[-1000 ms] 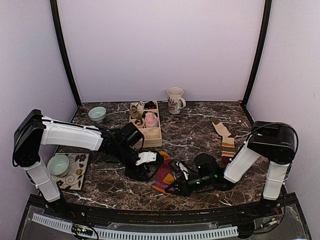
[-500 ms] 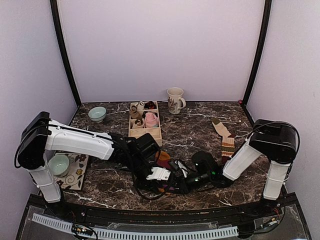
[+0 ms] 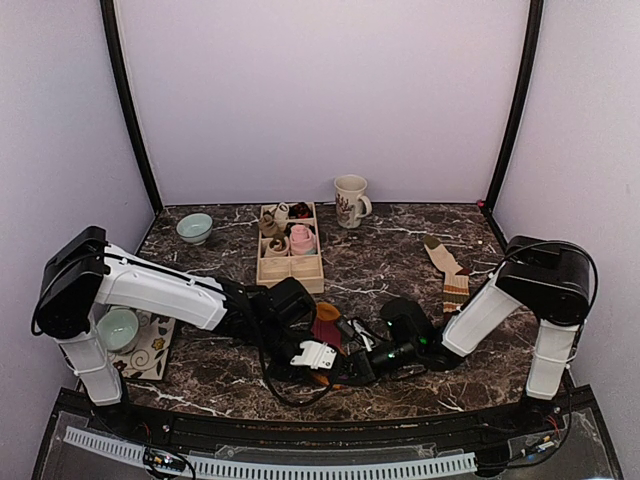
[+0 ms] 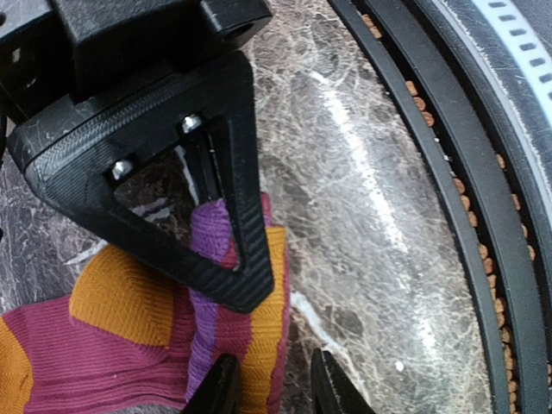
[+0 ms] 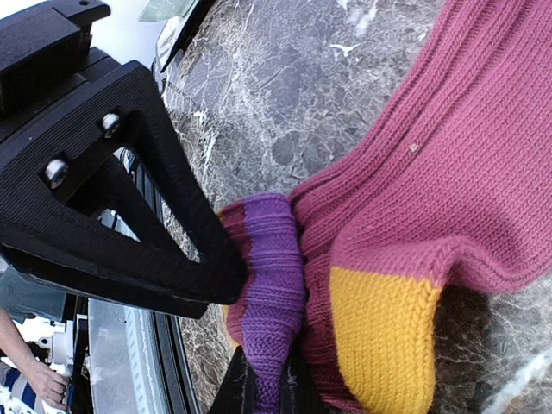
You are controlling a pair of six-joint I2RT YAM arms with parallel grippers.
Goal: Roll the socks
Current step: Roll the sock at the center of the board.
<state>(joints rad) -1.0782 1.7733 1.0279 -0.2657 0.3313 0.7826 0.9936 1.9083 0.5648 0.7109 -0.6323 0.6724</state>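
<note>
The striped maroon, purple and orange knit sock point(image 5: 448, 155) lies on the dark veined marble table point(image 3: 390, 265), close to the near edge and between the two arms, its purple band bunched up into a ridge. The right gripper point(image 5: 269, 390) is closed tight on that purple ridge, its fingertips almost meeting through the knit. I judge this pinch is there to anchor the start of the roll, so the end cannot slip open. The left gripper point(image 4: 274, 390) comes in from the opposite side, its black fingers a narrow gap apart and astride the orange and purple edge of the same sock; whether they actually press the cloth I cannot tell. Set tip to tip like this, the two look placed to share the fold, one holding while the other takes a bite to turn the roll onward.

A second striped knit sock point(image 3: 455, 283) lies stretched out well apart to the right, probably waiting its turn. Behind, a pale wooden compartment tray point(image 3: 290, 288) holds small bundles, one of them pink, and is likely the place for finished rolls. A cream mug with a reddish pattern point(image 3: 350, 200) stands near the back wall. No brand, label or legible writing shows anywhere
</note>
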